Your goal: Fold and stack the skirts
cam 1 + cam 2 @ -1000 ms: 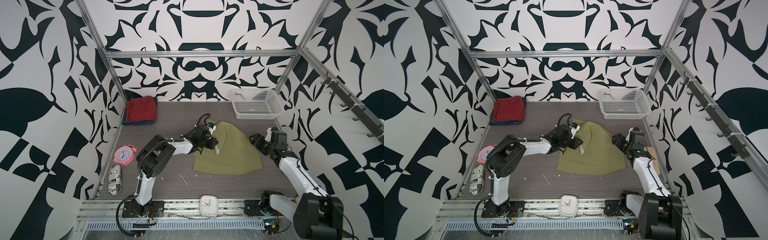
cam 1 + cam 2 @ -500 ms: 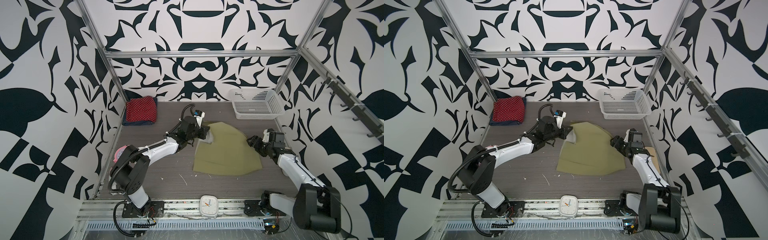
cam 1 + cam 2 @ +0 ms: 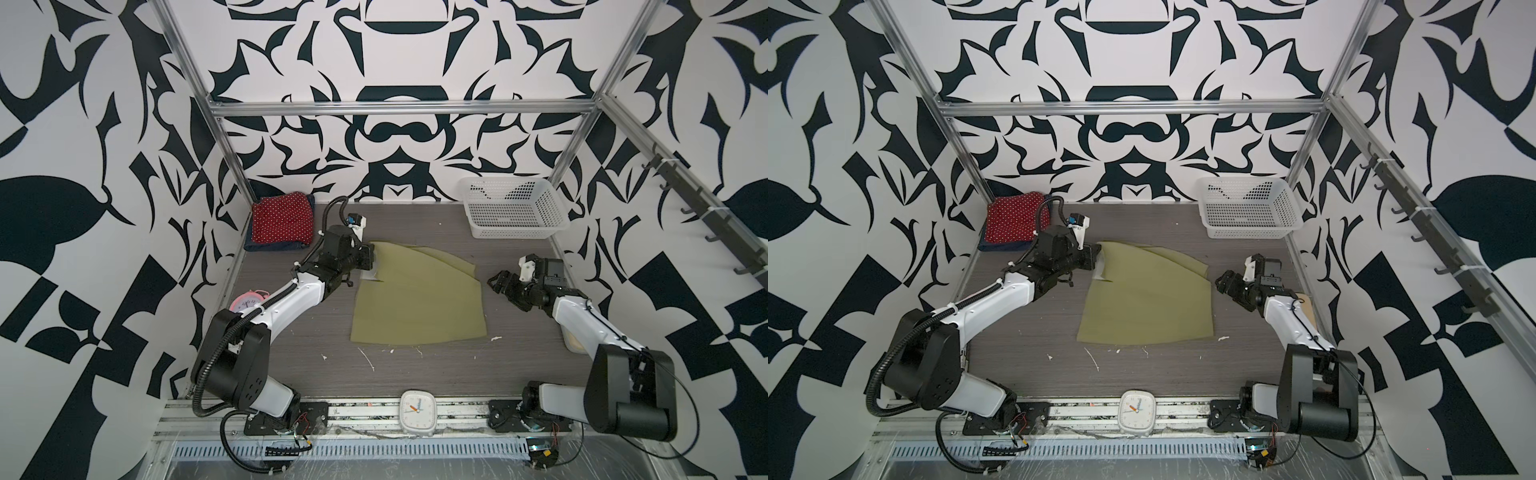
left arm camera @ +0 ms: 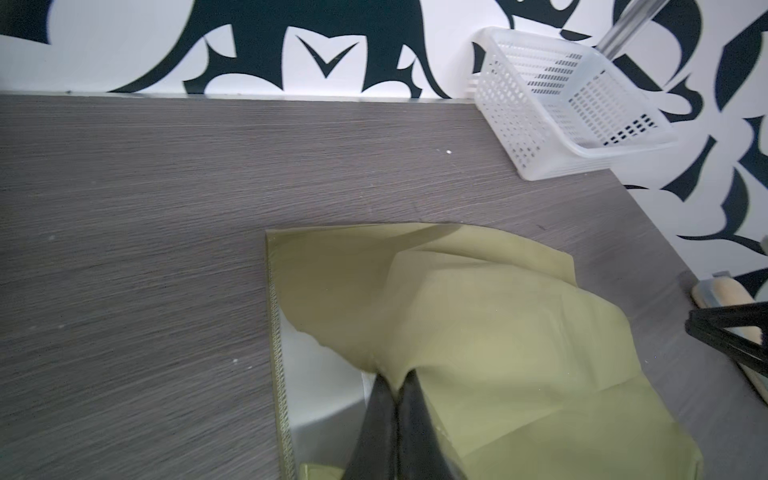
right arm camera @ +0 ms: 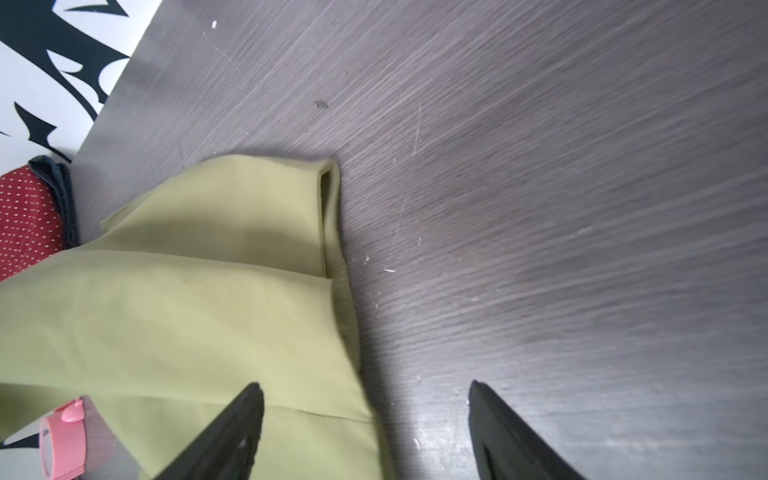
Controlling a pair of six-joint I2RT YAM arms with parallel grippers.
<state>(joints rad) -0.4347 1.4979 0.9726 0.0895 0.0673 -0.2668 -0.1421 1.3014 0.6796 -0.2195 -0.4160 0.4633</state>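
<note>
While left jaws pinch olive skirt (image 3: 415, 303), narrow end far, hem near; right jaws wide.

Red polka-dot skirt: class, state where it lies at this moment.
In both top views the red polka-dot skirt lies folded in the far left corner of the table, on top of the dark blue denim skirt.

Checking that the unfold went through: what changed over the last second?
The left hand, shut on a corner of the olive-green skirt, pulled it leftward, spreading it out and away from the open right hand. The red polka-dot skirt, white basket and white clock stayed put.
</note>
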